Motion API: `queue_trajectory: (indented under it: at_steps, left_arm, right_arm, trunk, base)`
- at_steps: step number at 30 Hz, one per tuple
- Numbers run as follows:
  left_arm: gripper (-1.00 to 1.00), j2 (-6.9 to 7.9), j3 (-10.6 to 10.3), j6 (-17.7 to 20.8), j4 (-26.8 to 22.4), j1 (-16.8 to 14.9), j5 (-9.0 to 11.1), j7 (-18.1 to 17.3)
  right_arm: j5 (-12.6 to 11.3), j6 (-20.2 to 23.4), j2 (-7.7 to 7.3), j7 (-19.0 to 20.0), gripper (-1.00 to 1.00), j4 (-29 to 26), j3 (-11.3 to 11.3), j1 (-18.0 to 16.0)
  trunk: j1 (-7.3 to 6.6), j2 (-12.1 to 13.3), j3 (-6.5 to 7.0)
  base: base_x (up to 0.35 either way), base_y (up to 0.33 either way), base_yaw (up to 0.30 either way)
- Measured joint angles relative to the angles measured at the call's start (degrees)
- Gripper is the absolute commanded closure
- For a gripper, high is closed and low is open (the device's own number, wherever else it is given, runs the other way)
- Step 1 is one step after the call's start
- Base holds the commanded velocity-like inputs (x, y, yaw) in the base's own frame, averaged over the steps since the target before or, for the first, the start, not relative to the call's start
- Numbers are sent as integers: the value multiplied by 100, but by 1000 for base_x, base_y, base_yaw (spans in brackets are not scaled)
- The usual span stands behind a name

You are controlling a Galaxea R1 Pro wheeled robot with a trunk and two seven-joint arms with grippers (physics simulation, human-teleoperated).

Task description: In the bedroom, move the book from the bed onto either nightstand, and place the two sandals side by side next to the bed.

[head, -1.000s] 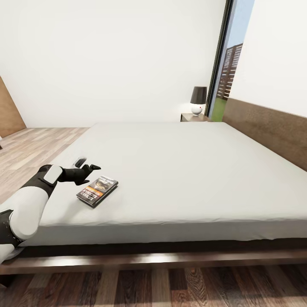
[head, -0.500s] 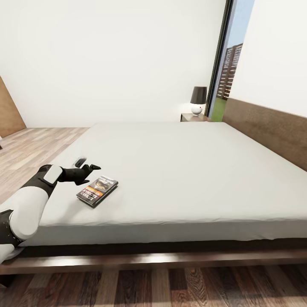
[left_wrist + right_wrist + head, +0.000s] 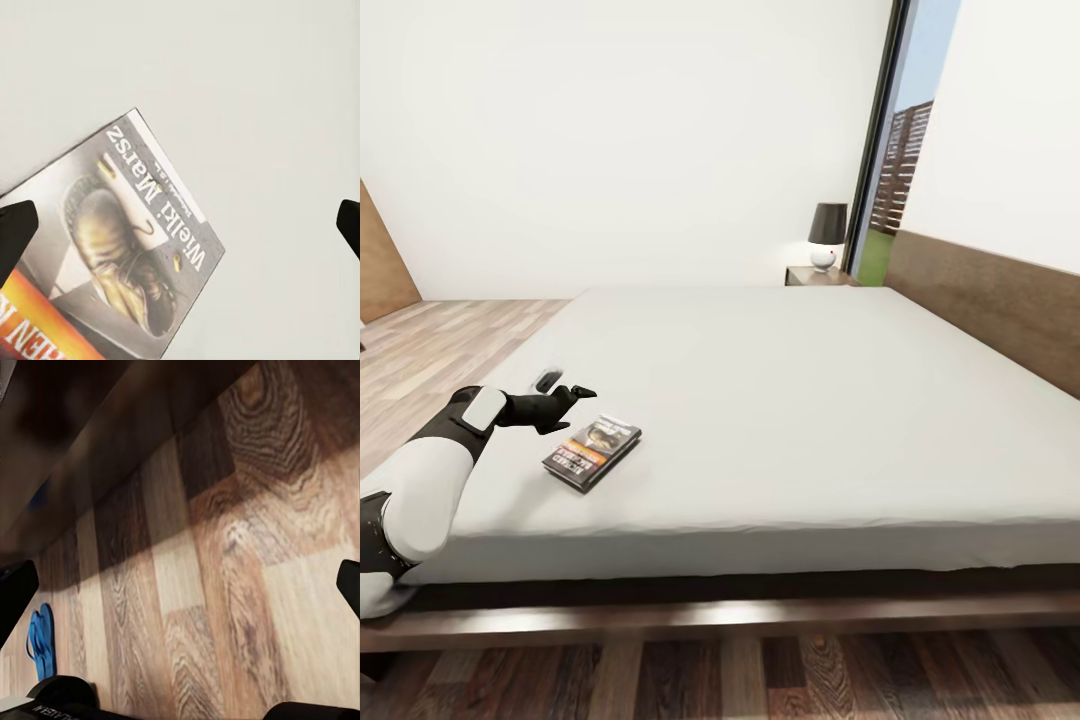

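The book (image 3: 592, 451) lies flat on the light-grey mattress of the bed (image 3: 790, 400), near its front left corner. My left gripper (image 3: 566, 390) hovers open just beyond the book's far left edge, touching nothing. In the left wrist view the book (image 3: 112, 255) lies under and between the spread fingertips (image 3: 13, 225). The far nightstand (image 3: 815, 275) stands at the bed's far right corner by the headboard. In the right wrist view, one blue sandal (image 3: 41, 643) lies on the wood floor beside the dark bed frame (image 3: 90, 435). My right gripper (image 3: 180, 589) is open and empty above that floor.
A black-shaded lamp (image 3: 826, 235) stands on the nightstand. A tall black-framed window (image 3: 895, 160) is behind it, and the wooden headboard (image 3: 1000, 310) runs along the right. Wood-plank floor (image 3: 430, 340) stretches left of the bed to a brown door (image 3: 380, 260).
The whole head view has shifted very slightly, so the camera moved. The left arm and the book have shifted very slightly relative to each other.
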Motion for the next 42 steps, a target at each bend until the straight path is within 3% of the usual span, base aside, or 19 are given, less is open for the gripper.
queue_trajectory:
  at_steps: [42]
  left_arm:
    - [-100, -22, -34, -17, 54, 27, -11, -1]
  right_arm:
    - [12, -29, 16, 2, -100, 1, 10, -1]
  trunk:
    - [1, 0, 0]
  base:
    - [25, 20, 0]
